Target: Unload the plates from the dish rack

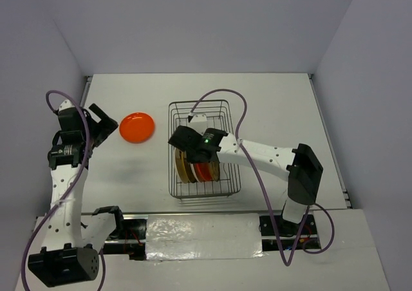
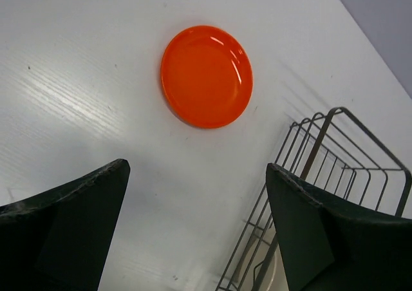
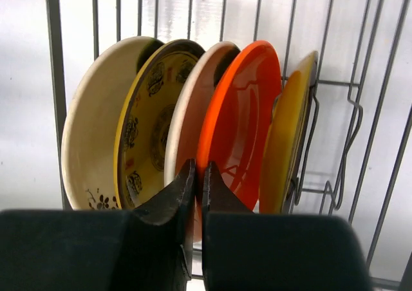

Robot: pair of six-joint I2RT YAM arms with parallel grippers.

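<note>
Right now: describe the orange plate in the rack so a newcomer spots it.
In the middle of the table sits the wire dish rack, with five plates on edge at its near end. The orange plate stands between a pale cream plate and a mustard-yellow plate. It is the rack's only bright orange one, with the right gripper pinching its rim.

One loose plate [image 1: 136, 127] lies flat on the worktop [image 1: 270, 104], left of the dish rack [image 1: 201, 102], in which five plates [image 3: 238, 123] stand on edge in a row.
</note>
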